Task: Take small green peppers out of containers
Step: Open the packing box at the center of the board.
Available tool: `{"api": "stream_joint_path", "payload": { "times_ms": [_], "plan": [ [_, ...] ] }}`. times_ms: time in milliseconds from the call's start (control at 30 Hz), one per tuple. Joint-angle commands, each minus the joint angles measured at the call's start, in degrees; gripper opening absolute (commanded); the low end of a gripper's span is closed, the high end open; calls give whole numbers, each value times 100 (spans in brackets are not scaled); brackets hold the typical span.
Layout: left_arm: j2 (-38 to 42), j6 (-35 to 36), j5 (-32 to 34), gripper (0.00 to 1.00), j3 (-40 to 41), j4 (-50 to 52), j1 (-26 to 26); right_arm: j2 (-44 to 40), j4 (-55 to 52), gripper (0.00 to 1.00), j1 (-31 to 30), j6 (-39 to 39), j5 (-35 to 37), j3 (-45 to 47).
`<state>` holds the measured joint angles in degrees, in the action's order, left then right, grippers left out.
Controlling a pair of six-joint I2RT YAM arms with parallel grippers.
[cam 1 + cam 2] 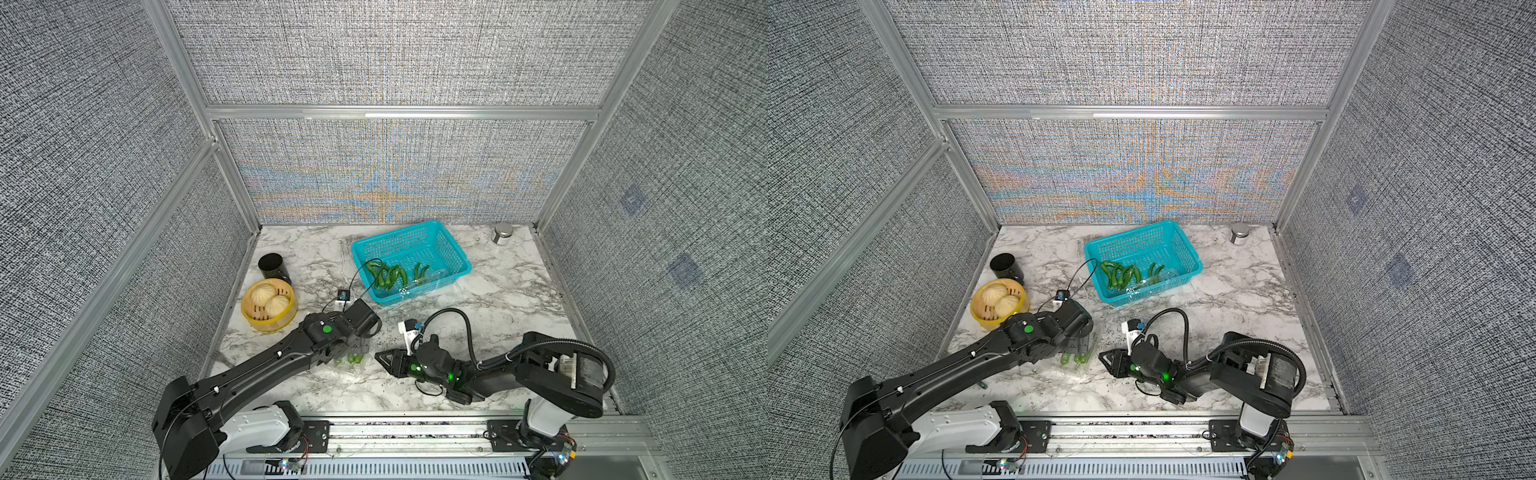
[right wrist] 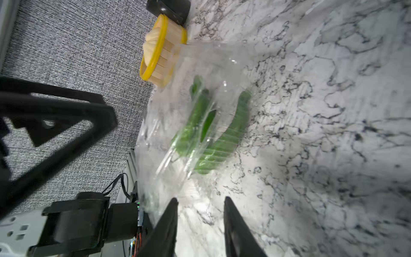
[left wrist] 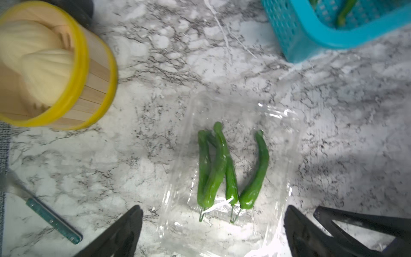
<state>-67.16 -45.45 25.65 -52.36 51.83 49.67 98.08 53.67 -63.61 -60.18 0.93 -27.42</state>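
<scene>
I am hovering my left claw (image 3: 213,208) spread wide over a clear container (image 3: 278,124) holding small green peppers (image 3: 213,164) on the marbled desk (image 1: 519,291). My right claw (image 2: 201,198) is gaping narrowly, empty. Farther off, other peppers (image 1: 388,274) are lying in the teal basket (image 1: 453,249), possibly among clear plastic, and grey woven walls (image 1: 395,62) are enclosing everything.

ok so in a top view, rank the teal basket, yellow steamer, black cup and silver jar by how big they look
1. teal basket, clearly largest
2. yellow steamer
3. black cup
4. silver jar, smallest; it stands at the back corner, so distance may shrink it slightly
</scene>
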Motion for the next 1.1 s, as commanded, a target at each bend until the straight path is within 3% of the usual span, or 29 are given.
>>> {"api": "stream_joint_path", "payload": {
  "times_ms": [0,167,467,1067],
  "plan": [
    [69,-183,-66,100,185,-310,-327,239,482,45,116,-52,-264,-77],
    [-60,-53,-966,100,800,-1202,-925,709,1057,48,235,-207,-509,-176],
    [-519,10,-1852,100,1175,-2430,-1106,1240,1571,49,288,-317,-621,-287],
    [-829,98,-2086,100,1252,-2708,-1205,1369,2646,50,318,-376,-731,329]
  ]
}}
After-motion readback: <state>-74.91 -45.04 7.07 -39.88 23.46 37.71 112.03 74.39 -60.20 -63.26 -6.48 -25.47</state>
